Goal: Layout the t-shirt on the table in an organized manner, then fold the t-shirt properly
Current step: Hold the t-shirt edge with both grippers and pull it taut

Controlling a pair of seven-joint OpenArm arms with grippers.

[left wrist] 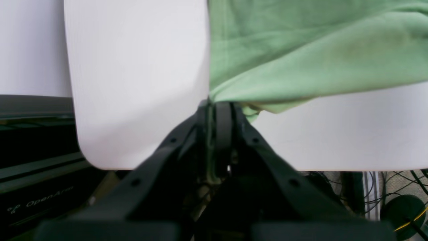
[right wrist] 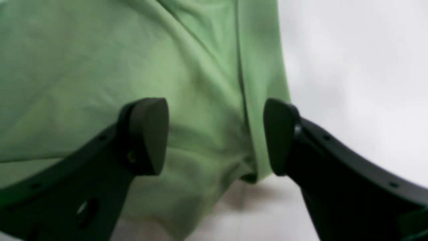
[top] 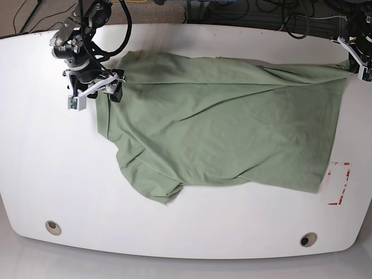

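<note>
The pale green t-shirt [top: 221, 122] lies spread and wrinkled across the white table [top: 58, 174], with one sleeve folded under at the front left. My left gripper [top: 352, 65] is at the table's far right edge. In the left wrist view it [left wrist: 219, 103] is shut on a corner of the shirt [left wrist: 301, 50]. My right gripper [top: 109, 87] is at the shirt's far left edge. In the right wrist view it [right wrist: 214, 137] is open, its fingers [right wrist: 147, 134] straddling the shirt's hem [right wrist: 200, 83] well above the cloth.
A red-marked rectangle [top: 339, 183] is near the right edge. Two grommet holes [top: 53, 226] [top: 308, 239] sit along the front edge. Cables [top: 279, 11] run behind the table. The table edge [left wrist: 334, 167] lies just below the left gripper, with a black OpenArm base [left wrist: 33, 187] beside it.
</note>
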